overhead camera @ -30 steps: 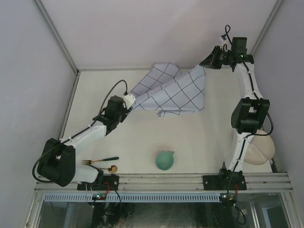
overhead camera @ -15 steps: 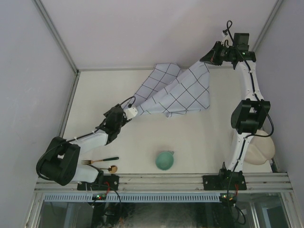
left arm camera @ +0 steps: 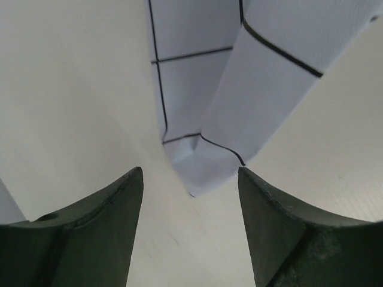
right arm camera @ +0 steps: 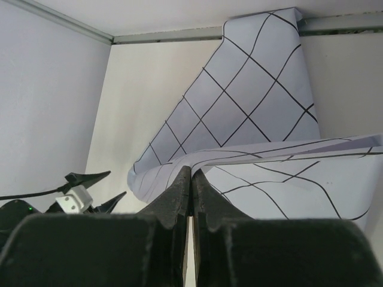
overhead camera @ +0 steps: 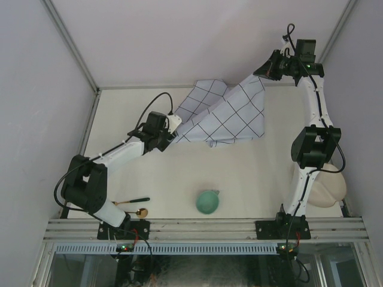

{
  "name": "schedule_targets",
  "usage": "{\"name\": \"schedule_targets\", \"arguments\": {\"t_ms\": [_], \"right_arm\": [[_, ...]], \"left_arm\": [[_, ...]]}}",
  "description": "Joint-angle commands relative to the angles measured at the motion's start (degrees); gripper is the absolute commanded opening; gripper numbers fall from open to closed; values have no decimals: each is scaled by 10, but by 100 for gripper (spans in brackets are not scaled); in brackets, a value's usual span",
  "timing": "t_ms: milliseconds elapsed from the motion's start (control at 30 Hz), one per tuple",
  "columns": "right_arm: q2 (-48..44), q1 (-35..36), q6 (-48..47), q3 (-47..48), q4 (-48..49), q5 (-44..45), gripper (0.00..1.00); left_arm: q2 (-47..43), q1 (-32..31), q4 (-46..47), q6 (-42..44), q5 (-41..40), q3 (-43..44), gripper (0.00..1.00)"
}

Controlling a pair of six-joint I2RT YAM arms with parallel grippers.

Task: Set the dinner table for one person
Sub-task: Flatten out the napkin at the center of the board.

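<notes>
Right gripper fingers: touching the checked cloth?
Touching. Top view: the checked cloth is tented up to a peak at the right gripper. Right wrist view: its shut fingers pinch the cloth's edge.

Left hand (left arm camera: 190, 178) spread wide, low; right hand (right arm camera: 191, 179) pinched tight, high and far.

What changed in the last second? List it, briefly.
The left end effector, jaws open, backed off, then swung forward to the checked cloth's left corner without gripping it. The right end effector, shut on the cloth's raised right corner, lifted slightly farther back, dragging the cloth rightward. Nothing was grasped or released. The green bowl, fork and spoon stayed put.
</notes>
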Motion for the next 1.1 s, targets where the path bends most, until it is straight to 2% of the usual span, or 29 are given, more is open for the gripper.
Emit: {"name": "schedule_targets", "arguments": {"t_ms": [0, 300, 700, 933, 1000, 1067], "right_arm": [[-7, -7, -15, 26, 18, 5, 0], [-1, -6, -16, 33, 19, 9, 0], [-25, -3, -16, 13, 21, -3, 0], [-42, -4, -17, 1, 22, -1, 0], [-42, -3, -17, 0, 22, -2, 0], [-43, -4, -17, -2, 22, 0, 0]], "left_arm": [[25, -10, -85, -48, -6, 40, 69], [32, -46, -91, -34, -33, 17, 68], [59, -45, -5, 0, -93, -2, 67], [91, -41, 5, 11, -101, 8, 67], [93, -38, 6, 12, -99, 8, 66], [94, -34, 4, 12, -92, 9, 57]]}}
